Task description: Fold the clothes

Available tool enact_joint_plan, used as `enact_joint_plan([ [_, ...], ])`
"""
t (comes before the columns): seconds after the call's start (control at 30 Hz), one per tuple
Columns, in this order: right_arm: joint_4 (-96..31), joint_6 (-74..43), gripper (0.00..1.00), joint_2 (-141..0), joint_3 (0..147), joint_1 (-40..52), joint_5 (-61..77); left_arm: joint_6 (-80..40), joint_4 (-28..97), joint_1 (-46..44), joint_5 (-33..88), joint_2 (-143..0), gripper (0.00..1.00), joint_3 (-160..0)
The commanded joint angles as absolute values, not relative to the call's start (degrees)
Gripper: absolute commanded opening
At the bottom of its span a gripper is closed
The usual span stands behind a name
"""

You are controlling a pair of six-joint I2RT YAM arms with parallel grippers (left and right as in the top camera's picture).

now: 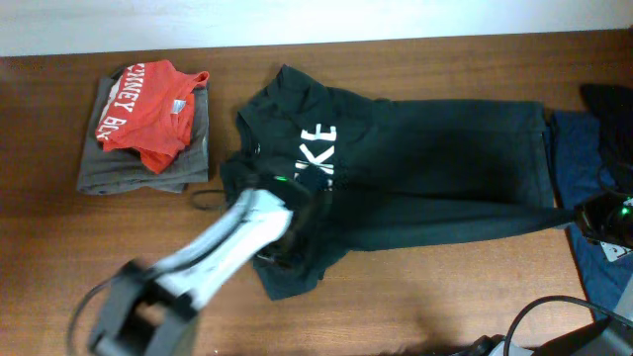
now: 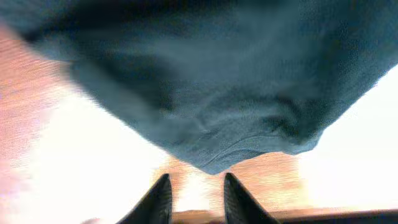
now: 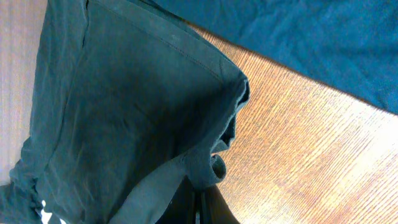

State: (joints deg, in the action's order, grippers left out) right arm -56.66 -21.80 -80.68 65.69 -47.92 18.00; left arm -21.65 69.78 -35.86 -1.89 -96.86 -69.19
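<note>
Dark green-black cotton, the T-shirt (image 1: 425, 168), is lying spread across the wooden surface (image 1: 415, 297) with its white lettering facing up. The left fingers (image 2: 196, 177) are standing apart with nothing between them. A rounded fold of the shirt is lying just ahead of their tips, though the left wrist view is blurred. From overhead, this arm is reaching over the shirt's near shoulder and sleeve, just beside the lettering. The right fingers (image 3: 199, 198) are pressing together and pinching a bunched edge of the shirt at their tips, and the fabric is drawing into a narrow strip toward them. Blue cloth (image 3: 311, 37) is lying beyond the right fingers, apart from the pinched edge. A red tee (image 1: 148, 114) is resting on a folded grey garment (image 1: 129, 173), well apart from both pairs of fingers.
</note>
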Motion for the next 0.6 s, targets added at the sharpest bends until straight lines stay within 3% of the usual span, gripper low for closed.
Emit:
enact_joint_plan([
  [0.0, -56.64, -21.23, 0.04, -80.4, 66.43, -47.99, 17.32, -30.3, 68.75, -29.5, 3.57, -87.79, 0.57, -65.3],
  [0.03, -56.64, -21.23, 0.04, -80.4, 66.43, -47.99, 17.32, -30.35, 67.7, -27.62, 5.8, -86.85, 0.65, -63.37],
  [0.17, -56.71, -21.26, 0.04, -80.4, 66.43, -47.99, 17.34, -24.77, 59.42, -20.82, 20.01, -86.28, 0.68, -52.25],
  [0.5, -56.82, -21.26, 0.04, -80.4, 66.46, -47.99, 17.34, -19.59, 48.84, -19.75, 16.73, -86.87, 0.7, -45.43],
  [0.57, -56.82, -21.26, 0.04, -80.4, 66.46, -47.99, 17.34, -19.62, 47.97, -19.75, 16.95, -89.32, 0.66, -45.15],
])
